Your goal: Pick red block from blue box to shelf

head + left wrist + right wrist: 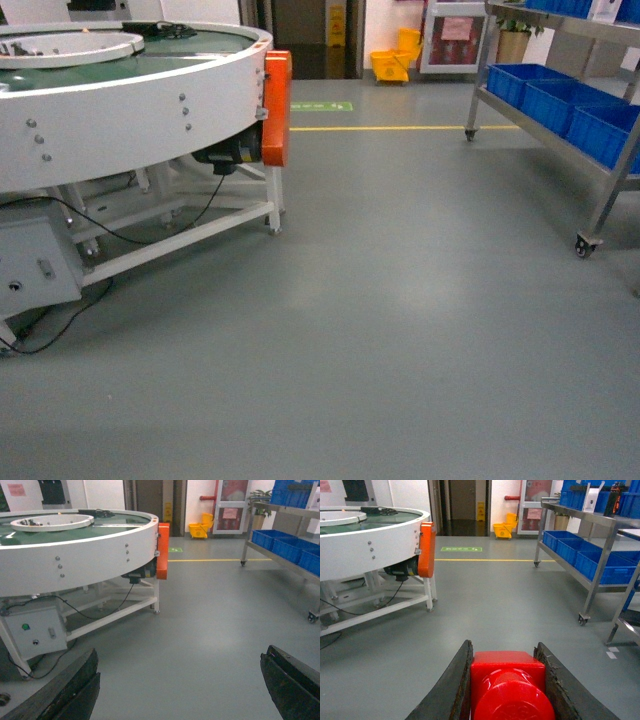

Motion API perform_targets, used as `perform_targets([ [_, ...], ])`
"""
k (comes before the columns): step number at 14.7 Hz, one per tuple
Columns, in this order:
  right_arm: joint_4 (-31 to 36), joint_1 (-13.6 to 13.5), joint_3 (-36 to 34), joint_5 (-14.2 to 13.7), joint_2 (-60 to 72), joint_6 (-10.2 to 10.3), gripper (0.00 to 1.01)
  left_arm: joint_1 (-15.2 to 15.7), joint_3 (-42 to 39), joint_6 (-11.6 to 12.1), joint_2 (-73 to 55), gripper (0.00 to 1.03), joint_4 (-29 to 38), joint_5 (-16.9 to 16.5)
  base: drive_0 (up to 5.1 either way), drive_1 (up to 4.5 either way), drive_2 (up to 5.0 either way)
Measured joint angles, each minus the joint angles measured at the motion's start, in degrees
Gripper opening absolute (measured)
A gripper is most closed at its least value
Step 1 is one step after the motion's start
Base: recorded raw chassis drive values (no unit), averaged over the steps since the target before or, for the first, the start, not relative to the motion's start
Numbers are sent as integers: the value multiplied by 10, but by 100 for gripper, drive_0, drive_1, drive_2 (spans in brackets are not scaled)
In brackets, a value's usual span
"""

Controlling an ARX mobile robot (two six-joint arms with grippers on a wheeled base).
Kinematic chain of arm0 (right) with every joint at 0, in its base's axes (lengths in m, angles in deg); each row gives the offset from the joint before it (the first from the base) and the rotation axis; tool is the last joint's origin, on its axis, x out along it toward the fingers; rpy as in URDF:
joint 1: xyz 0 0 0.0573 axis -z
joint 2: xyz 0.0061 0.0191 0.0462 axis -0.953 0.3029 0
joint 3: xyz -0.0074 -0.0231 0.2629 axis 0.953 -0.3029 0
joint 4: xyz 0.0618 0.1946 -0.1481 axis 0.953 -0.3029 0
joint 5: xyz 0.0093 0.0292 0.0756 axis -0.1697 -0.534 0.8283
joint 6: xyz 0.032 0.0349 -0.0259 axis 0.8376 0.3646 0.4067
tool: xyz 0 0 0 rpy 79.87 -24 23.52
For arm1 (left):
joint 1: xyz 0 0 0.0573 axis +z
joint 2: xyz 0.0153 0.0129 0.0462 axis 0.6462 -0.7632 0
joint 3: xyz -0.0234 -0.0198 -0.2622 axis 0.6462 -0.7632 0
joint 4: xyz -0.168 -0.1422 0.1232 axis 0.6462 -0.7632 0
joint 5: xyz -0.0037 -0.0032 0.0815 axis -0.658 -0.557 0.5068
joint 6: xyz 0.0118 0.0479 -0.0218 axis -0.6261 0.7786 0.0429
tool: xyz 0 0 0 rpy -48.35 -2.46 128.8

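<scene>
— Looking through the right wrist camera, what does the right gripper point(507, 690) have?

— Its two dark fingers point(451, 692) are clamped on the red block point(509, 680), one against each side; the block's round stud faces the camera and fills the bottom of that view; beyond it lies bare grey floor point(495, 605).

— And the left gripper point(180, 690)?

— Its jaws stand wide apart with nothing between them; only the two black fingertips point(70, 690) show at the lower corners of the left wrist view, with floor in the gap.

— Where is the shelf?

— Off to the right; the shelf point(540, 125) is a steel rack on castors, seen in the head view at the right edge, well apart from the robot; dark blue crates point(560, 105) sit side by side on its lower tier; in the right wrist view more blue crates point(575, 497) stand on an upper tier.

— Is the blue box anywhere?

— I cannot find it in any of the three views.

— What is on the left?

— A large round white conveyor table point(130, 110) with a green belt on top and an orange cover point(277, 105) at its end; a dark motor point(232, 155) hangs beside that cover; a grey control box point(35, 630) with a green button is fixed low on its frame; black cable point(60, 330) trails to the floor.

— And farther back?

— A yellow line point(400, 127) crosses the floor; a yellow mop bucket point(395, 60) stands near a doorway.
</scene>
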Motion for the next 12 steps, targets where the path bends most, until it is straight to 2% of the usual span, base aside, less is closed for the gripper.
perform_targets([
  [12,-1,0,0,0,0,0,28,0,0,0,0,98,1,-1,-1,422,-424],
])
